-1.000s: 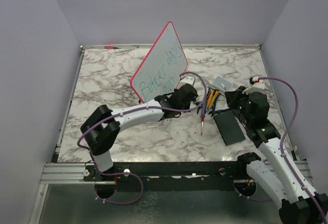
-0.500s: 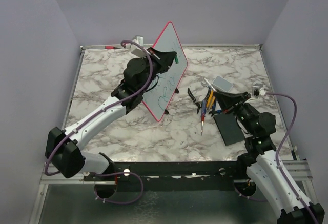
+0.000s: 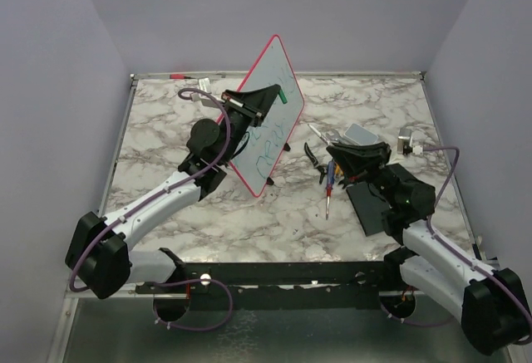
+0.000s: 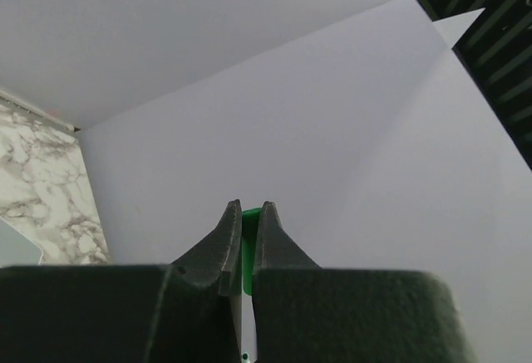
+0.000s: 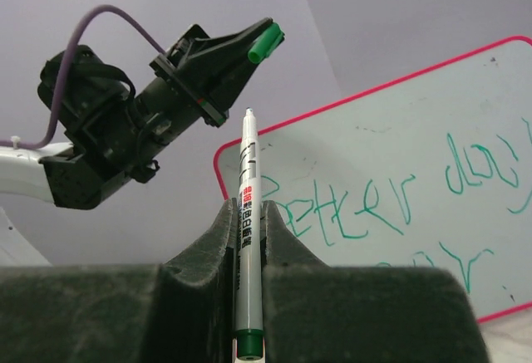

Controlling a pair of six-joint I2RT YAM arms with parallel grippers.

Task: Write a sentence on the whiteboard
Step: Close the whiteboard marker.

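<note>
Two hands are both gripping something: the left hand [image 3: 273, 94] is clenching the green cap [image 5: 266, 43] high beside the top of the whiteboard [image 3: 274, 143], and the right hand [image 5: 248, 207] is clamping the marker [image 5: 247, 159] with its bare tip pointing up toward the board's face. The whiteboard is standing tilted on its feet toward the back middle of the counter [image 3: 166, 130], already carrying green lettering, its written side facing the right arm. Keeping the cap apart in the other hand is, I judge, leaving the nib free and the cap ready for closing the pen. Near the right hand, loose tools [image 3: 328, 172] and a black pad [image 3: 371, 207] are lying unused. Compared with a second ago, the left arm is no longer lying low at the board's foot but reaching up. The board is showing at the same angle from above, and the right hand is sitting further left, nearer the tools
</note>
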